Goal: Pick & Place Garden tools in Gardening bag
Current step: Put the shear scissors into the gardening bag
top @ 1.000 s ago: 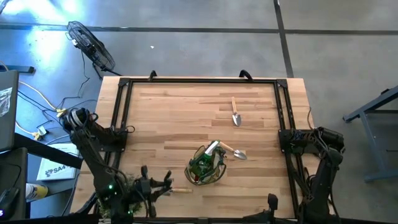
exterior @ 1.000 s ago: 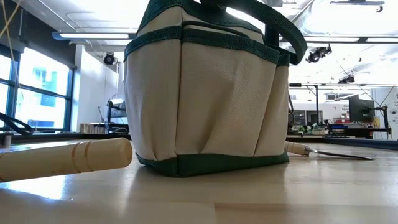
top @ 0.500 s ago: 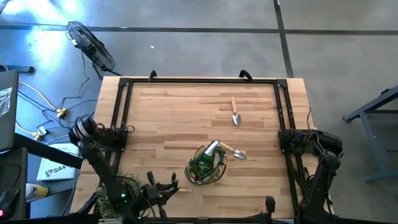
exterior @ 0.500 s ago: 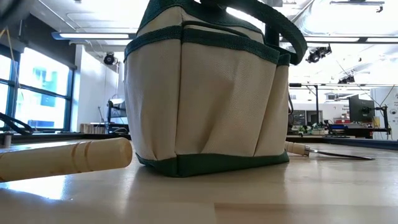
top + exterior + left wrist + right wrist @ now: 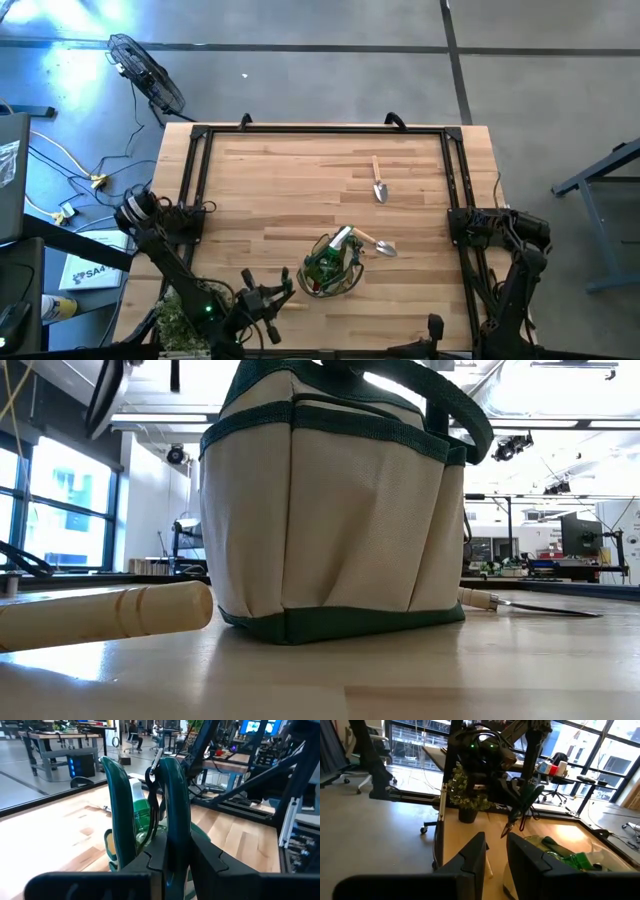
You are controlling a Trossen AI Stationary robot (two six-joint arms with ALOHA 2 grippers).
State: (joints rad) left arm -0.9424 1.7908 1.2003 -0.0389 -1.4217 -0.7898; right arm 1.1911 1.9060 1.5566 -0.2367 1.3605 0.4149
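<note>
The gardening bag (image 5: pixel 333 266), cream fabric with dark green trim, stands on its base near the table's near edge; it fills the low view (image 5: pixel 335 510). My left gripper (image 5: pixel 275 298) is just left of the bag, shut on green-handled pruning shears (image 5: pixel 520 805). A wooden-handled trowel (image 5: pixel 379 180) lies flat farther back. A second trowel (image 5: pixel 375 243) lies beside the bag's right side. A wooden handle (image 5: pixel 100 615) lies on the table left of the bag. My right gripper (image 5: pixel 462 228) waits at the table's right edge, its fingers a little apart and empty. My left gripper pinches one of the shears' two green handles (image 5: pixel 170 845) between its two fingers, with the handles spread apart. The shears are lifted clear of the table. In the right wrist view the blades (image 5: pixel 511 826) point down below the gripper.
A bushy green plant (image 5: pixel 180 315) stands at the near left corner beside my left arm. A black frame (image 5: pixel 320 130) runs around the table's edges. The middle and far left of the table are bare wood.
My left gripper has gone along the near edge toward the table's right, toward the bag, carrying the shears. It stays shut on them. The plant at the near left corner has come out from under the arm.
</note>
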